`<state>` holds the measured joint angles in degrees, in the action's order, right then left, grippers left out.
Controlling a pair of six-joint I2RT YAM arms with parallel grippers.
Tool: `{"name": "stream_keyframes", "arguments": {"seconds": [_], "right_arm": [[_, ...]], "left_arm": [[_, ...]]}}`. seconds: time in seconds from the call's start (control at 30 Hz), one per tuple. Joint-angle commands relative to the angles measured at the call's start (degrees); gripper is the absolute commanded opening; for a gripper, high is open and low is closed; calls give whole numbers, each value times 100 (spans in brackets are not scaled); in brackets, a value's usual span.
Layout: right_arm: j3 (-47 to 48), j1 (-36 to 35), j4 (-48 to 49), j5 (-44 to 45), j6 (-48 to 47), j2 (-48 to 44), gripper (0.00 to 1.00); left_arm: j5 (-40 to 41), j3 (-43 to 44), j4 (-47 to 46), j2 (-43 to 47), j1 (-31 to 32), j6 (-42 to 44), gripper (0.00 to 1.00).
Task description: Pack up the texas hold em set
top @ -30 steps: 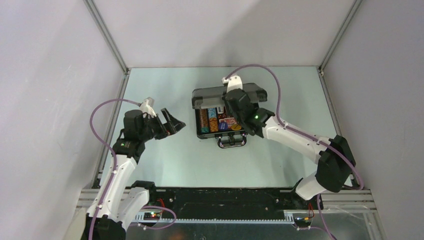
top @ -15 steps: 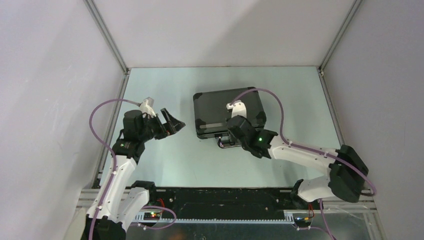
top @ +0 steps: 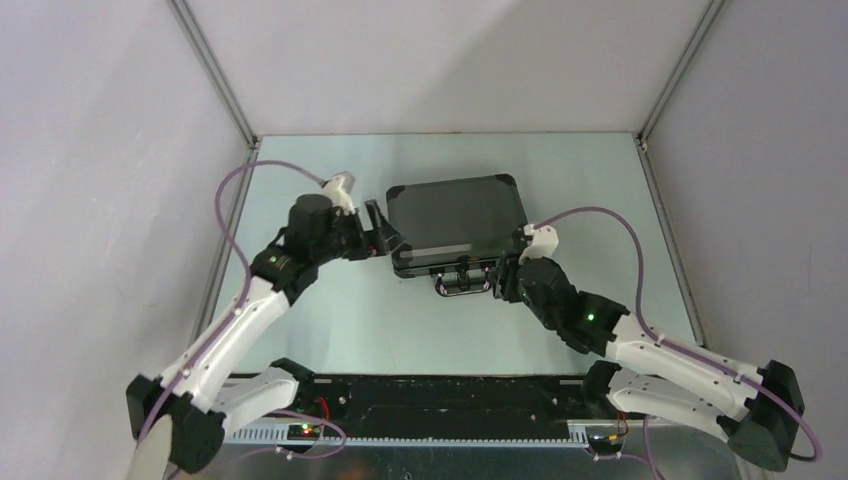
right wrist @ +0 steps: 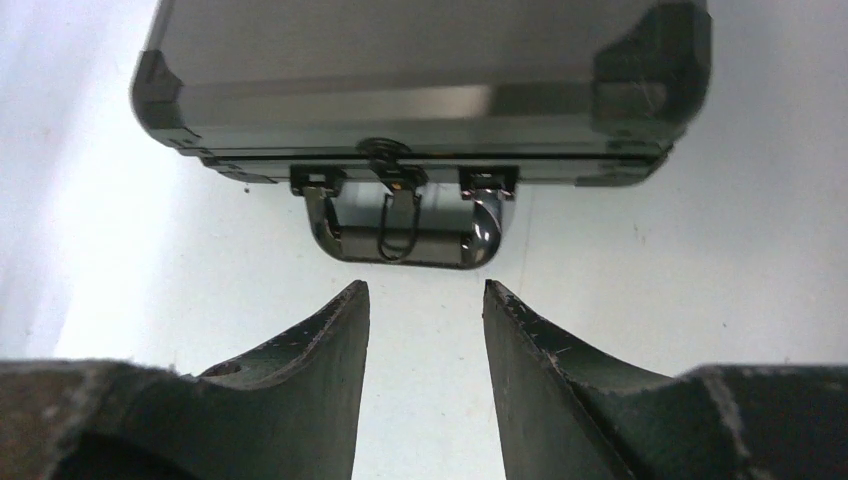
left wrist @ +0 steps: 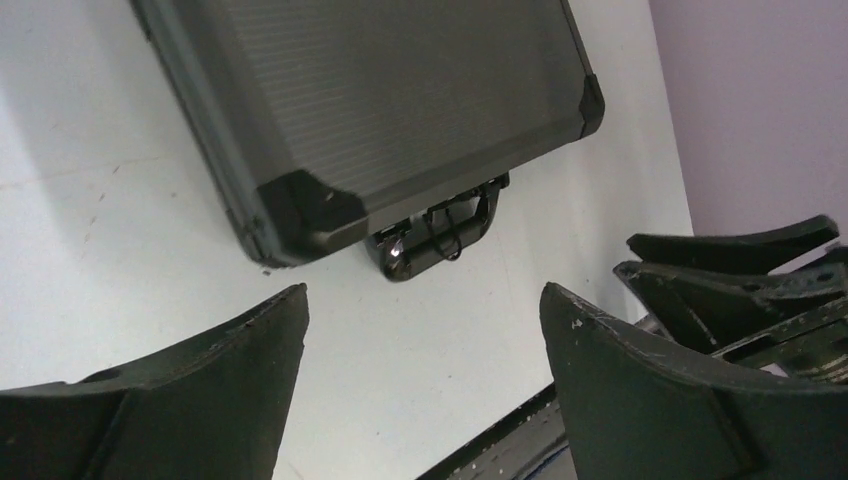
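Black briefcase point(top: 458, 218): lies flat on the table point(top: 380, 325), toward the far middle, lid down and flush all round the rim. Ribbed lid panel, darker caps at the corners.

Handle point(top: 463, 284): juts from the near long edge, folded down toward the tabletop, pointing at the arm bases.

Left gripper point(top: 386, 231): sits just beside the case's left short side, close to the near-left corner. Jaws spread wide, nothing between them. In the left wrist view, looks across that corner and along the lid, with bare table showing between the fingertips point(left wrist: 290, 305) and the case. Handle beyond, lower middle of that view. At the right edge there, dark fingers point(left wrist: 730, 250) of the other arm.

Right gripper point(top: 500, 281): hangs low over the table by the handle's right end, aimed at the near edge. Jaws apart, a narrower gap than the left, clamped on nothing. In the right wrist view, lines up almost square on the handle, tips short of it, a strip of bare table between.

Latch point(right wrist: 385, 150): small, round, centred on the front seam above the handle. Open or fastened, cannot tell.

Wire loop point(right wrist: 398, 228): thin, hangs down across the handle's middle.
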<state>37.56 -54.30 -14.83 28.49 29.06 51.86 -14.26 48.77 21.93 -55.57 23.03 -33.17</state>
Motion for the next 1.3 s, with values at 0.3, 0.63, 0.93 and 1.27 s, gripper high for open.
{"name": "stream_keyframes", "arguments": {"seconds": [0.3, 0.63, 0.93, 1.27], "right_arm": [[-1049, 531, -94, -765, 570, -1242, 50], [-1302, 687, -367, -1027, 579, -1751, 50], [-1376, 712, -275, -1065, 658, -1645, 50], [-1652, 801, 824, -1572, 645, -997, 50]], "left_arm": [[939, 1568, -516, -2364, 1077, 134, 61], [992, 1909, -1069, -3504, 1430, 303, 38], [990, 2089, -1090, -4068, 1476, 416, 39], [952, 1409, -1337, -4233, 1494, 246, 41]]}}
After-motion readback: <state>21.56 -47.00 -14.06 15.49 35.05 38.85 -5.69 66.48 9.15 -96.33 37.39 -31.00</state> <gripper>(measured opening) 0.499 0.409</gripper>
